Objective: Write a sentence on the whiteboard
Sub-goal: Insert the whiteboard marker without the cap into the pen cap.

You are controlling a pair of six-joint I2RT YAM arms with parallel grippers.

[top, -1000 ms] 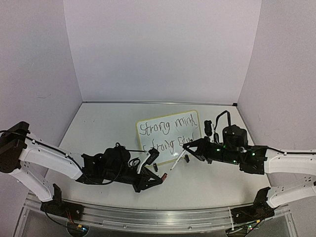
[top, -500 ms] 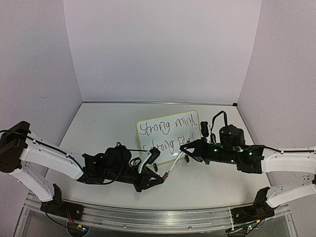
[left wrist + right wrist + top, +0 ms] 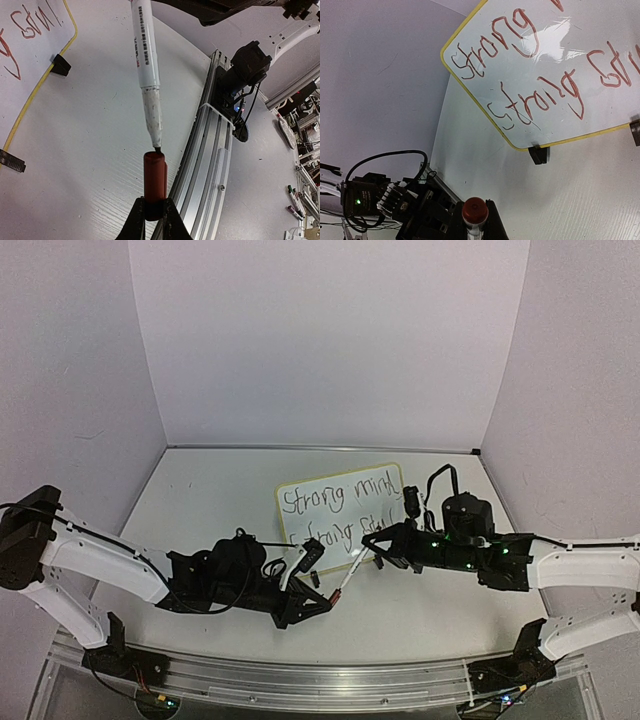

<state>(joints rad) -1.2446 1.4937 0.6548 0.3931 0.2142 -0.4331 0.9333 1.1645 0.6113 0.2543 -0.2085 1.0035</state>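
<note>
Pale surface (image 3: 200,505) with faint wood grain, plain white panels (image 3: 320,340) rising on three sides, yellow-framed whiteboard (image 3: 340,502) resting on it right of centre, propped on small black clips (image 3: 538,154) that touch the top, metal rail (image 3: 300,678) along the near edge.

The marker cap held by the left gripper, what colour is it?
Dark red cap; the left wrist view shows it best.

Beyond right pincer (image 3: 475,222), on small yellow-framed white whiteboard (image 3: 485,85), handwritten red sentence (image 3: 545,95) in two lines: "Strong mind" over "Strong", last word beginning "St". Above left pincer (image 3: 152,216), fine red print along white marker (image 3: 142,40), unreadable.
</note>
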